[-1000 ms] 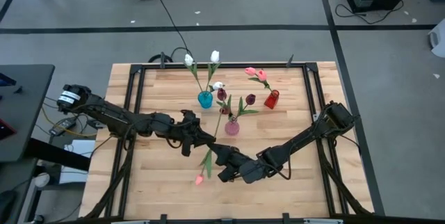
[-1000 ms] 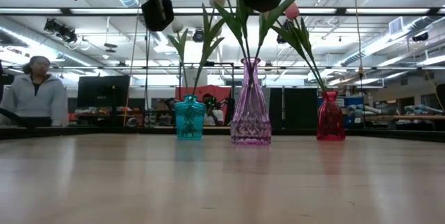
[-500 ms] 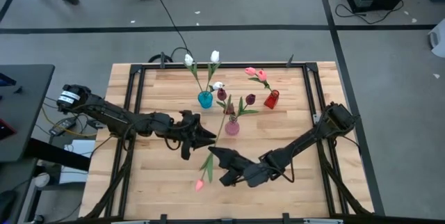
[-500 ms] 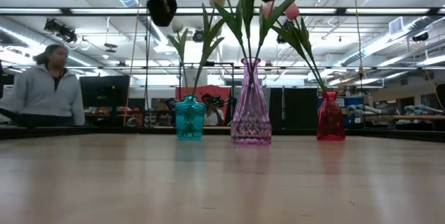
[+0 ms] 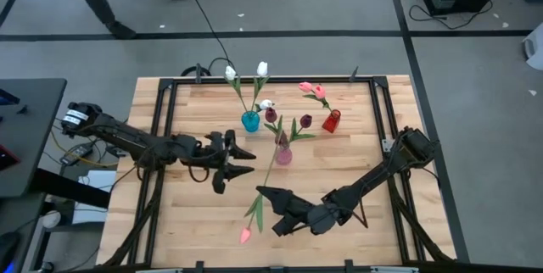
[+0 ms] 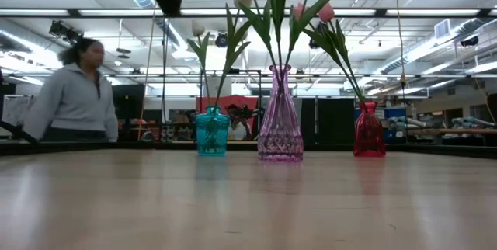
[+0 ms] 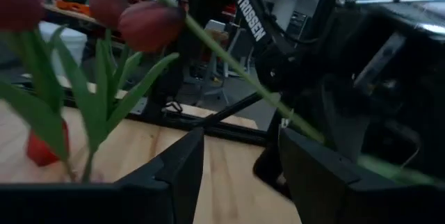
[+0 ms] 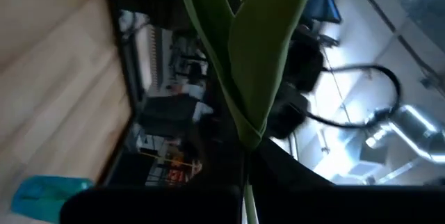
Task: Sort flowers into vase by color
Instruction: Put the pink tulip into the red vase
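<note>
While a person passes behind, wooden table under parted left jaws, right jaws clamping a pink flower.

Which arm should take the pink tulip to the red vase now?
Right: its gripper is shut on the pink tulip's stem, while the left gripper stands open, apart from it. The red vase is upright.

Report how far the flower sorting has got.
Done: white tulips stand in the blue vase, maroon ones in the purple vase, pink ones in the red vase. In hand: the right pincer grips a pink tulip; the left pincer is open beside its stem. Left: getting that tulip into the red vase.
</note>
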